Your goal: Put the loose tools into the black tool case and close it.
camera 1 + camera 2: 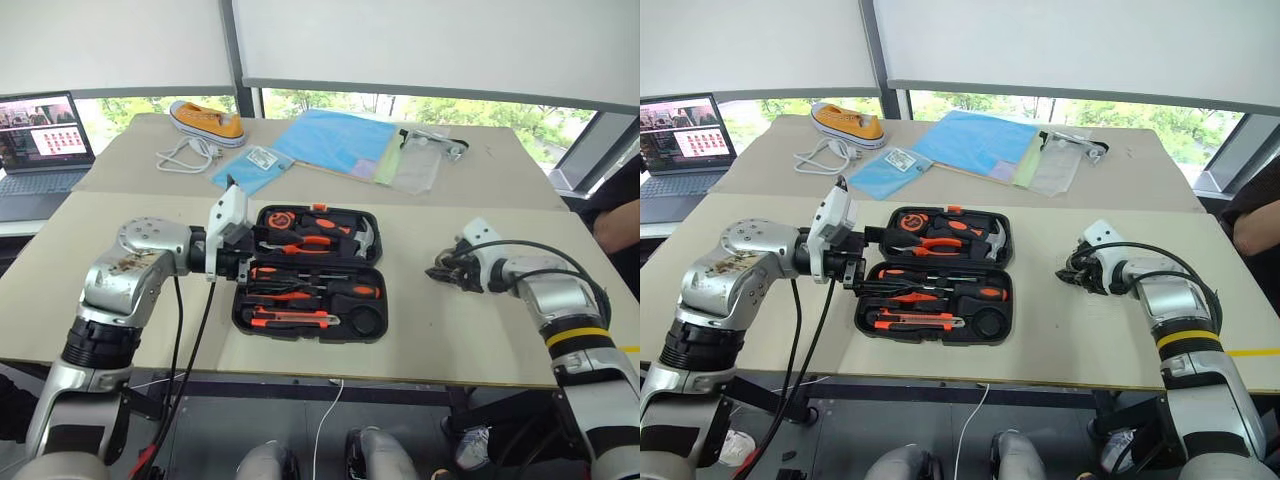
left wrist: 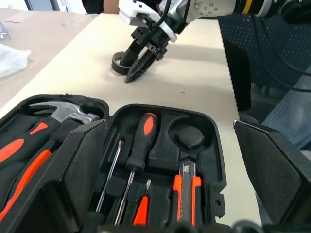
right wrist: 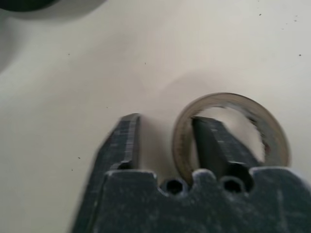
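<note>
Right arm reaches forward over the table, elbow bent, wrist angled down and inward; right gripper is down at the tabletop with one finger inside the small dark tape roll and the other finger outside the ring, so the roll's wall sits between the two. The fingers are partly closed around that wall, but contact cannot be confirmed, so a firm grip is not certain. The left wrist view shows the same gripper tilted down onto the roll on the table. The left arm is folded across the front, forearm about level, wrist turned so the left gripper points toward the robot's right, hovering at the near-left edge of the black tool case; its fingers stand wide apart, holding nothing. The case lies open just beyond the left gripper's tips and well to the left of the right gripper. In its recesses straight ahead of the left gripper sit the screwdrivers and the utility knife; the hammer and pliers lie in the farther half. The round recess is vacant.
</note>
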`<state>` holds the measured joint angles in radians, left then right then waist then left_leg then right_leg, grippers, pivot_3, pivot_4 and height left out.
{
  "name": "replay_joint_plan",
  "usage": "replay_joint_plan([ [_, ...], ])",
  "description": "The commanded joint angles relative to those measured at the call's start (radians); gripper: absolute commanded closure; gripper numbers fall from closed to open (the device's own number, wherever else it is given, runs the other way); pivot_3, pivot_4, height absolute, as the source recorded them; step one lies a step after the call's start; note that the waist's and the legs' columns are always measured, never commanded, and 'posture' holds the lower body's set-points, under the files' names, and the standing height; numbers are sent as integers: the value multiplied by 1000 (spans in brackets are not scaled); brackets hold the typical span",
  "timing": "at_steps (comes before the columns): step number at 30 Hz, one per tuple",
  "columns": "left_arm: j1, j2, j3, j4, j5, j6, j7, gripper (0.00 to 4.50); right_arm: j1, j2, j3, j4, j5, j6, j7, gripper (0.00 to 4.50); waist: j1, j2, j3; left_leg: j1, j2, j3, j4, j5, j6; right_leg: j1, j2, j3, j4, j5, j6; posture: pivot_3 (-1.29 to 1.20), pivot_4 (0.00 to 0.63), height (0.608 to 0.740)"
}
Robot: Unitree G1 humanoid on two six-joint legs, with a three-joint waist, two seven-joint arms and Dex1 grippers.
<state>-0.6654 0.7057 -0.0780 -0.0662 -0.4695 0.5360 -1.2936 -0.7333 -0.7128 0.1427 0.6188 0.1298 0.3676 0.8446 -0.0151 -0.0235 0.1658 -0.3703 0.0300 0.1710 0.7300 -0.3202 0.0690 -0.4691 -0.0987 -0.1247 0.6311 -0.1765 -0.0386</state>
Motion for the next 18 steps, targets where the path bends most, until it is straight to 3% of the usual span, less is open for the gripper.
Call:
replay_joint_plan([
  [1,1,36,-16,-18,24,-53,-45,0,15,-38,-61,-88,19,-14,41,3999,0,0,0,0,0,0,0,0,0,0,0,0,0,0,0,0,150,718],
  [2,1,45,-23,-9,32,-66,-57,0,32,-49,-75,-146,45,12,71,4397,0,1,0,0,0,0,0,0,0,0,0,0,0,0,0,0,150,718],
  [3,0,51,-27,-1,38,-76,-66,0,48,-60,-89,-208,73,41,98,4463,1,1,1,0,0,0,0,0,0,0,0,0,0,0,0,0,150,718],
  [8,12,85,-49,9,52,-120,-135,0,182,-133,-137,-695,317,287,266,4463,2,4,1,-1,1,0,0,0,0,-1,0,0,0,0,0,0,150,718],
  [11,25,99,-60,5,58,-144,-167,0,252,-156,-121,-934,402,383,267,4463,1,4,1,0,3,-1,0,0,-1,-2,-3,0,0,-1,-2,0,150,718],
  [14,31,100,-74,10,72,-164,-178,0,273,-112,-24,-1082,383,416,206,4463,2,4,1,0,3,-1,0,-1,-2,-2,-2,0,1,-1,-2,0,150,718],
  [18,28,95,-82,9,79,-168,-184,0,268,-71,65,-1096,317,405,158,4463,4,4,1,0,2,-1,0,-1,-3,-2,-3,0,1,-1,-2,0,150,718],
])
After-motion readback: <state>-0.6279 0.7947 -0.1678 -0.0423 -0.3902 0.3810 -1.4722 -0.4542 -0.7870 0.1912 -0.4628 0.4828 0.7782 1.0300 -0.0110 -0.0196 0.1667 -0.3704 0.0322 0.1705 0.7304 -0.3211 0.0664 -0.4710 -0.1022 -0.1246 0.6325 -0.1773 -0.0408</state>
